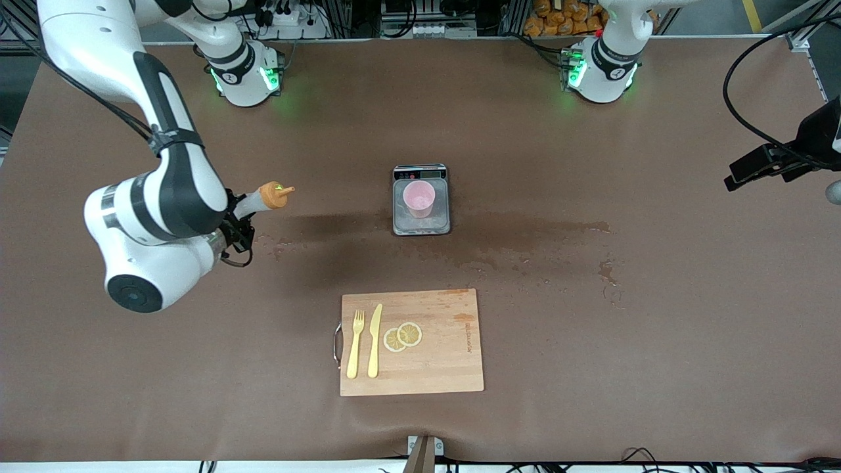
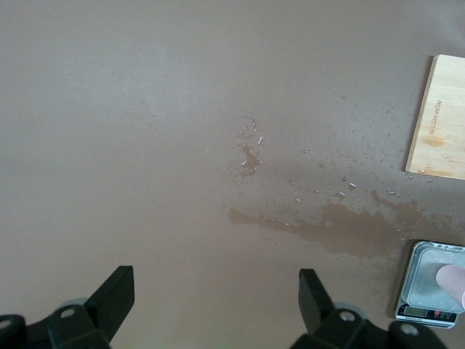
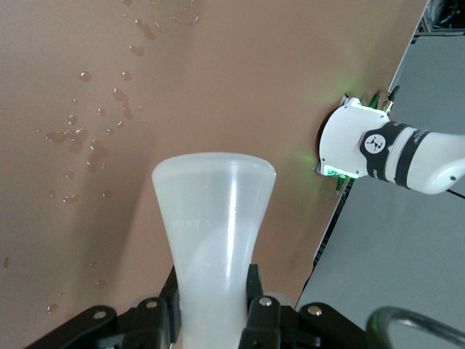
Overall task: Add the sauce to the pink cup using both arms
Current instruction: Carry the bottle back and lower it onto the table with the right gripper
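Sauce (image 1: 253, 202): translucent whitish body, orange nozzle cap. Pink cup (image 1: 418, 198): pale pink. Scale (image 1: 421, 225): grey plate, black display strip. Cutting board (image 1: 433, 368): light wood grain. Fork (image 1: 355, 343), knife (image 1: 374, 340): pale yellow. Lemon slices (image 1: 403, 336): yellow, paler rims. Table (image 1: 657, 315): brown, darker wet stains.

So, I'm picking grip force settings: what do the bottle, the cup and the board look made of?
Bottle: seemingly soft translucent plastic, milky and see-through, with an opaque orange cap; the right pincer is shut on it.
Cup: likely matte pink plastic, evenly coloured.
Board: wood, visible grain, with a metal handle.
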Robot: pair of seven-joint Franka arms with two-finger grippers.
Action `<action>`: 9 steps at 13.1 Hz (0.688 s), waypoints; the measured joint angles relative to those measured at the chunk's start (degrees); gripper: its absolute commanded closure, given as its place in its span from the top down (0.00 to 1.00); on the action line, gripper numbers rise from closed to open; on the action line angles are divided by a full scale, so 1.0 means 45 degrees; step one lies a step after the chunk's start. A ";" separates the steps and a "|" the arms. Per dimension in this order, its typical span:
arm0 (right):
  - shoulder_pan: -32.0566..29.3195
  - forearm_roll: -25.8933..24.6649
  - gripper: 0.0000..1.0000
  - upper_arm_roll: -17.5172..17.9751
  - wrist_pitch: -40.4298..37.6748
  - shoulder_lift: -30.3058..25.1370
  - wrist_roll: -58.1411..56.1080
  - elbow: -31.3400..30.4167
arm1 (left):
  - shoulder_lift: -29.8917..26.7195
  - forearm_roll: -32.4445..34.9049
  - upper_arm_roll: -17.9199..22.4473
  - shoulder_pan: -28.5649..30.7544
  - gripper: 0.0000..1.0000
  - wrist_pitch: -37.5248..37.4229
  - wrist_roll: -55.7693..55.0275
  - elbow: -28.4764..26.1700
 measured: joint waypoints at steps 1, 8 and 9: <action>-0.0292 0.0092 0.29 -0.0004 -0.0068 -0.0001 -0.0608 -0.0017 | 0.0000 0.0000 0.0000 0.0000 1.00 0.0000 0.0000 -0.0001; -0.2665 0.0690 0.30 -0.0037 -0.0185 0.0055 -0.4951 -0.0569 | 0.0003 0.0000 -0.0001 -0.0016 1.00 0.0000 0.0000 -0.0021; -0.2956 0.0695 0.30 -0.0038 -0.0184 0.0083 -0.5530 -0.0638 | 0.0003 0.0000 -0.0002 -0.0018 1.00 0.0000 0.0000 -0.0022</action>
